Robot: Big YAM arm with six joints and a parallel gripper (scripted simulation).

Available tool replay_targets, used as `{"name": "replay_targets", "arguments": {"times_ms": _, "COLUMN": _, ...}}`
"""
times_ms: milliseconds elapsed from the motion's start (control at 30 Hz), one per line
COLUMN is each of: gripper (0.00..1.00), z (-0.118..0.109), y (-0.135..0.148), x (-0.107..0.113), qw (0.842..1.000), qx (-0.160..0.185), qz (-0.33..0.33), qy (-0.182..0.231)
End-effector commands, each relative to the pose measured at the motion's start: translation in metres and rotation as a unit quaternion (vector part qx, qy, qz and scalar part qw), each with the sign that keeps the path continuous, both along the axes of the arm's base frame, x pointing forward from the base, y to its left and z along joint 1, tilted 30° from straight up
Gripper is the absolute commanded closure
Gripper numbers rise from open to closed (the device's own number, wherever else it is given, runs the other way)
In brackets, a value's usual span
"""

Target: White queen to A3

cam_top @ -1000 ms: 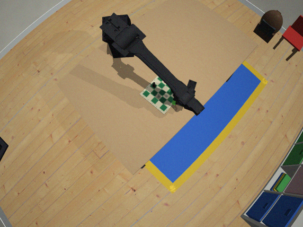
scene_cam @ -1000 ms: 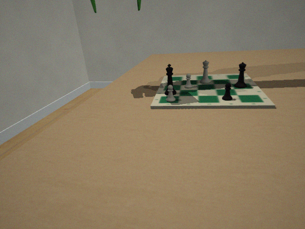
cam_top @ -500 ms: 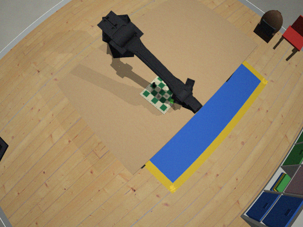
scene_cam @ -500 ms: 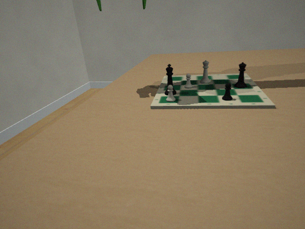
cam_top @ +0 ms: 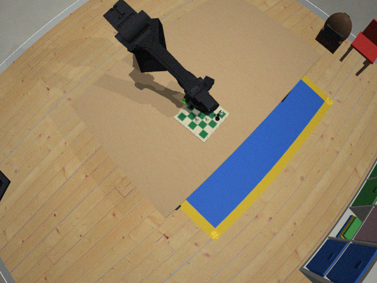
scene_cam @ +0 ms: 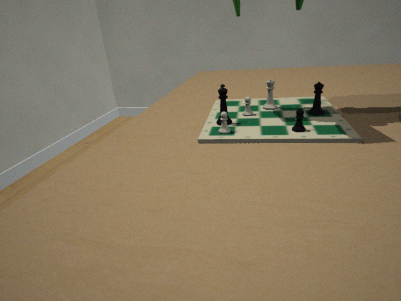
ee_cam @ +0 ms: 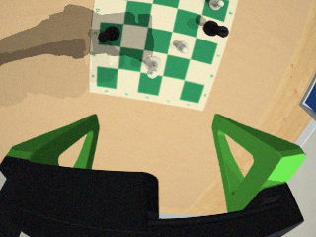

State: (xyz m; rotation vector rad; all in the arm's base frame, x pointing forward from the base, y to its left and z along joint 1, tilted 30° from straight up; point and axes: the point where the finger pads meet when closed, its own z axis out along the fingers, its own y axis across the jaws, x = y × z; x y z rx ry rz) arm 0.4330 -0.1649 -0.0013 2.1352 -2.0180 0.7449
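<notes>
A small green-and-cream chessboard (scene_cam: 278, 120) lies on the tan table. The white queen (scene_cam: 269, 94) stands upright toward the far side of the board; it also shows in the wrist view (ee_cam: 153, 66) and in the overhead view (cam_top: 197, 119). A black king (scene_cam: 222, 103), a black queen (scene_cam: 317, 98), a black pawn (scene_cam: 298, 120) and two white pawns (scene_cam: 223, 123) (scene_cam: 247, 106) stand upright on other squares. My gripper (ee_cam: 155, 119) hangs high above the board, open and empty; only its green fingertips (scene_cam: 268, 4) show at the top of the side view.
My arm (cam_top: 170, 63) reaches from the base at the back and covers the board's far corner in the overhead view. A blue and yellow mat (cam_top: 258, 155) lies to the right of the board. Shelves (cam_top: 350, 237) and a red chair (cam_top: 366, 42) stand far off.
</notes>
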Motion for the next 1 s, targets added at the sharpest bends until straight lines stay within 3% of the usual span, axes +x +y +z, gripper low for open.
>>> {"name": "replay_targets", "arguments": {"times_ms": 0, "gripper": 0.00, "z": 0.012, "y": -0.004, "x": -0.003, "qw": 0.999, "qx": -0.004, "qz": -0.019, "qy": -0.035}}
{"name": "replay_targets", "arguments": {"times_ms": 67, "gripper": 0.00, "z": 0.003, "y": -0.004, "x": -0.005, "qw": 0.999, "qx": -0.002, "qz": -0.019, "qy": -0.026}}
{"name": "replay_targets", "arguments": {"times_ms": 167, "gripper": 0.00, "z": 0.008, "y": -0.006, "x": 0.006, "qw": 0.999, "qx": -0.003, "qz": -0.018, "qy": -0.034}}
{"name": "replay_targets", "arguments": {"times_ms": 600, "gripper": 0.00, "z": 0.002, "y": -0.007, "x": 0.003, "qw": 0.999, "qx": 0.002, "qz": -0.031, "qy": -0.033}}
{"name": "replay_targets", "arguments": {"times_ms": 733, "gripper": 0.00, "z": 0.000, "y": -0.009, "x": 0.006, "qw": 0.994, "qx": 0.022, "qz": -0.090, "qy": -0.064}}
{"name": "replay_targets", "arguments": {"times_ms": 867, "gripper": 0.00, "z": -0.006, "y": -0.013, "x": 0.008, "qw": 0.972, "qx": 0.057, "qz": -0.198, "qy": -0.115}}
{"name": "replay_targets", "arguments": {"times_ms": 933, "gripper": 0.00, "z": -0.006, "y": -0.013, "x": 0.008, "qw": 0.972, "qx": 0.057, "qz": -0.198, "qy": -0.115}}
{"name": "replay_targets", "arguments": {"times_ms": 967, "gripper": 0.00, "z": -0.009, "y": -0.007, "x": 0.012, "qw": 0.961, "qx": 0.072, "qz": -0.231, "qy": -0.134}}
